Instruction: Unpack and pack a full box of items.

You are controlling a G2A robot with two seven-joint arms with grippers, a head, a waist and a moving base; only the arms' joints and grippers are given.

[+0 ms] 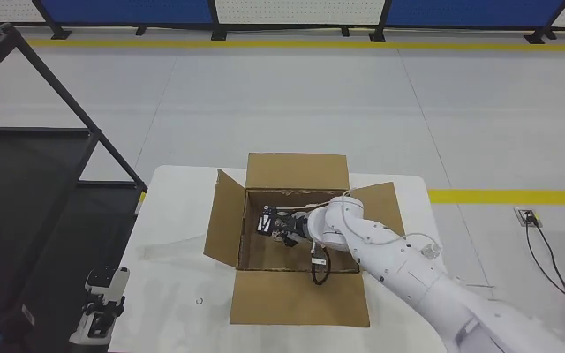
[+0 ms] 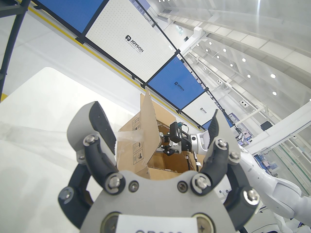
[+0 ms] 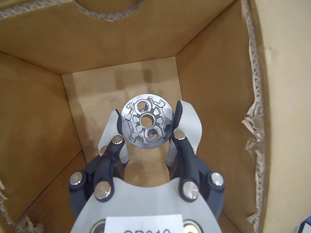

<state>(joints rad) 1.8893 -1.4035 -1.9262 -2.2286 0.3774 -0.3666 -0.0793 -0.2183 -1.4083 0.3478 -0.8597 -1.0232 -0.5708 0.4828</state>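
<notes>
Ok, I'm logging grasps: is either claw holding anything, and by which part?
The right claw holds a metal disc by opposite sides of its rim, inside the box. The left claw is open and empty.

The box (image 3: 213, 78) is matt brown corrugated cardboard with rough torn edges, the disc (image 3: 147, 121) dull grey cast metal, the worktop (image 1: 177, 256) smooth and white.

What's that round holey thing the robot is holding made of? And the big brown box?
The round disc looks like metal, probably cast: dull grey with a soft shine and raised ridges. The box looks like corrugated cardboard: matte brown, with wavy layers showing along its torn edges.
</notes>
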